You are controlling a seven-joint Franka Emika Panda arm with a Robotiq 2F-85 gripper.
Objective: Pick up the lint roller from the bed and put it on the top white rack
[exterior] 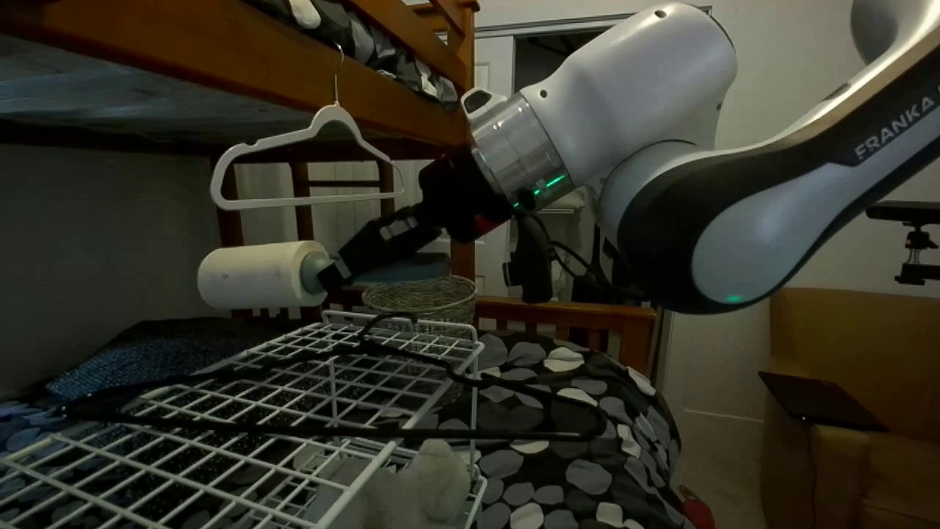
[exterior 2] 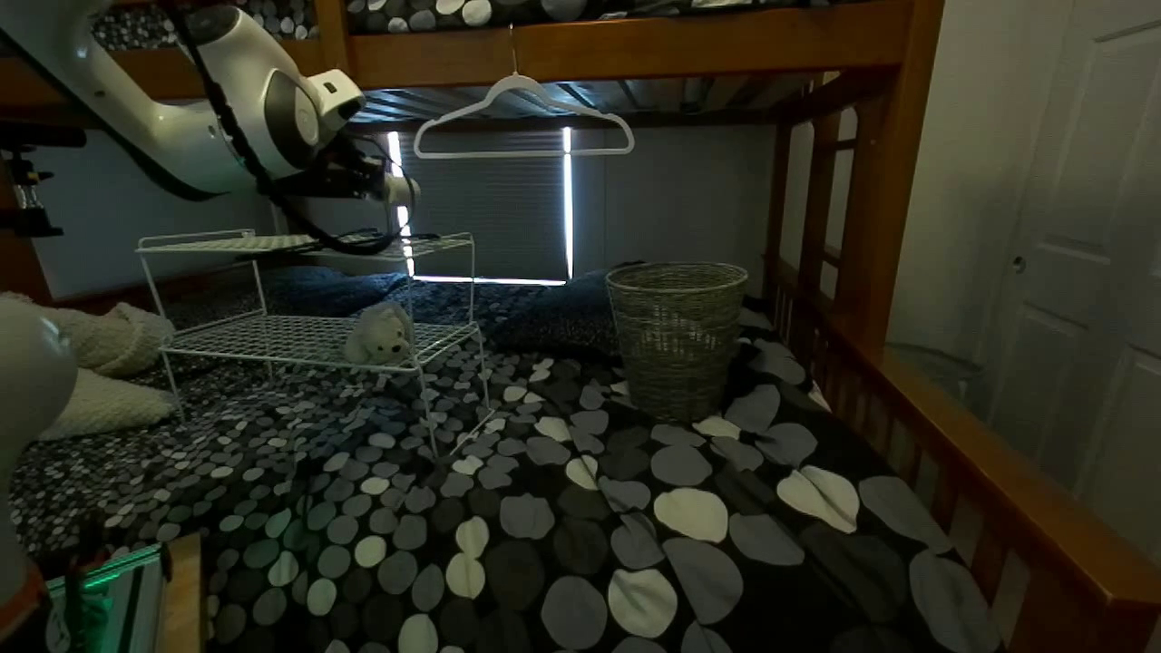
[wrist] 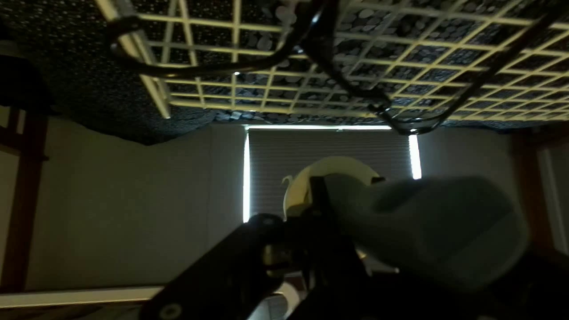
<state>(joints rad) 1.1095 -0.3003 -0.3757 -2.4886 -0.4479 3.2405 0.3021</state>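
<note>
The lint roller, a thick off-white cylinder (exterior: 253,275) with a grey-green handle, lies roughly level in the air above the top white rack (exterior: 444,325). My gripper (exterior: 332,275) is shut on its handle end. In the other exterior view angle the roller (exterior 2: 403,190) is small beside the dark gripper (exterior 2: 376,184), over the rack's top (exterior 2: 195,245). In the wrist view the roller's rim (wrist: 298,195) shows past the dark fingers (wrist: 346,184), and its blurred handle (wrist: 435,222) juts right. The rack stands on the bed's dotted bedding (exterior 2: 576,517).
A black hanger (exterior: 272,427) lies across the rack's top. A white hanger (exterior: 305,200) hangs from the upper bunk rail (exterior 2: 626,43). A wicker basket (exterior 2: 676,349) stands on the bed. A plush toy (exterior 2: 381,336) sits on the rack's lower shelf.
</note>
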